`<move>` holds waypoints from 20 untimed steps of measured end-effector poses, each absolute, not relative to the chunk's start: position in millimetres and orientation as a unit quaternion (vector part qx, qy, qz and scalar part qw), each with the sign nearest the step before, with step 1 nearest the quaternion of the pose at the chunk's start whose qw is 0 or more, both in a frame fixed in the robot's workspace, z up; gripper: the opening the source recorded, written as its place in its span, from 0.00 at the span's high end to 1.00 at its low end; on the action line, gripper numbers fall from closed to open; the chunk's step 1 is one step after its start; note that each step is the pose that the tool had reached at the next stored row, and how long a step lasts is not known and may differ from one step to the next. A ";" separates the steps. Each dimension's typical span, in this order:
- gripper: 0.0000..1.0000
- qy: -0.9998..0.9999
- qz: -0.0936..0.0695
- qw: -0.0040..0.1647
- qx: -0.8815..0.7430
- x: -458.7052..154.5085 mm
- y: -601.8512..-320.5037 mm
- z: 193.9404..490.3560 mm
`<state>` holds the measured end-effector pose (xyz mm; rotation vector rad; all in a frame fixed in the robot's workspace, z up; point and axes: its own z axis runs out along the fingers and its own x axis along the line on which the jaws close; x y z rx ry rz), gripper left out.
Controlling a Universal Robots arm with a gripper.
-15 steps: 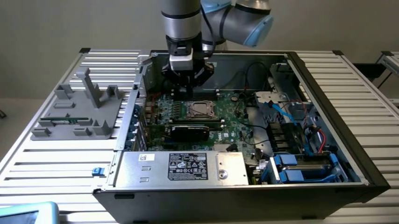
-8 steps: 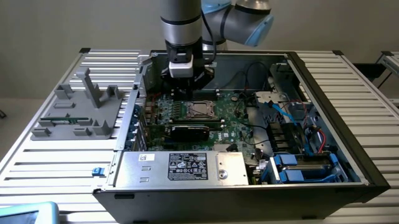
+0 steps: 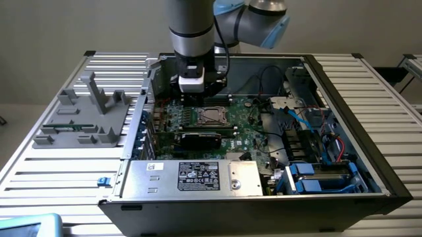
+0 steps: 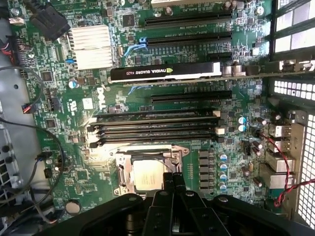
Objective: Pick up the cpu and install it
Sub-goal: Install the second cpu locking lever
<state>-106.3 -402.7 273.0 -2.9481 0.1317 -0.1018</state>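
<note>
Silvery cpu (image 4: 147, 174) sits in the motherboard (image 4: 93, 108) socket just beneath the gripper (image 4: 173, 183), whose fingers look pressed together, holding nothing.

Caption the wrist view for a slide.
Pincer hovering over the cpu seated in the motherboard socket frame.

One cpu (image 4: 147, 175), one graphics card (image 4: 165, 73) — several memory slots (image 4: 155, 127), one power supply (image 3: 191, 177)

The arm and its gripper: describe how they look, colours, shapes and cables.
The arm is a grey metal tube with black bands and pale blue joint caps. A white and black block sits at its wrist, with a thin black cable alongside. The gripper is matte black with narrow fingers.
</note>
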 end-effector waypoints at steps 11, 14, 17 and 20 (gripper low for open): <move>0.88 0.047 -0.031 0.159 -0.986 -106.2 -426.0 268.1; 0.88 0.047 -0.031 0.161 -0.985 -106.2 -433.7 267.4; 0.88 0.047 -0.031 0.165 -0.985 -106.3 -438.5 264.5; 0.88 0.048 -0.031 0.172 -0.983 -106.2 -441.3 261.2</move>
